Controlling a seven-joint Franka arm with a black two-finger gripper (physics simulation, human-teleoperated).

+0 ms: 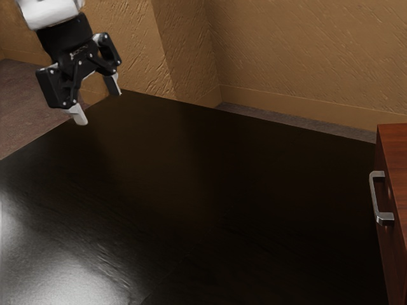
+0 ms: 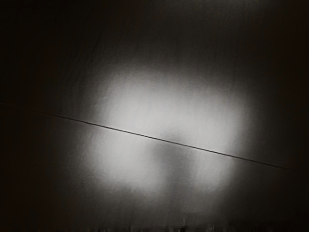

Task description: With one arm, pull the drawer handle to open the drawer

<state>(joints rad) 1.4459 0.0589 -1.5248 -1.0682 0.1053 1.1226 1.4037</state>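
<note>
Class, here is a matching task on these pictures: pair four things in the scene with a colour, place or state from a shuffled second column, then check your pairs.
Column one
1. gripper
2. drawer handle
3. table
4. wall

Column two
A. ochre, rough-textured
B. silver, at the exterior view's right edge
C. black, open, in the exterior view's upper left
D. dark and glossy, with a bright reflection

Pairs: 1-C, 2-B, 3-D, 4-A

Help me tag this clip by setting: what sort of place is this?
Likely a simulated home-like room: textured tan walls, a dark glossy wooden table, and a reddish wood drawer with a metal handle.
</note>
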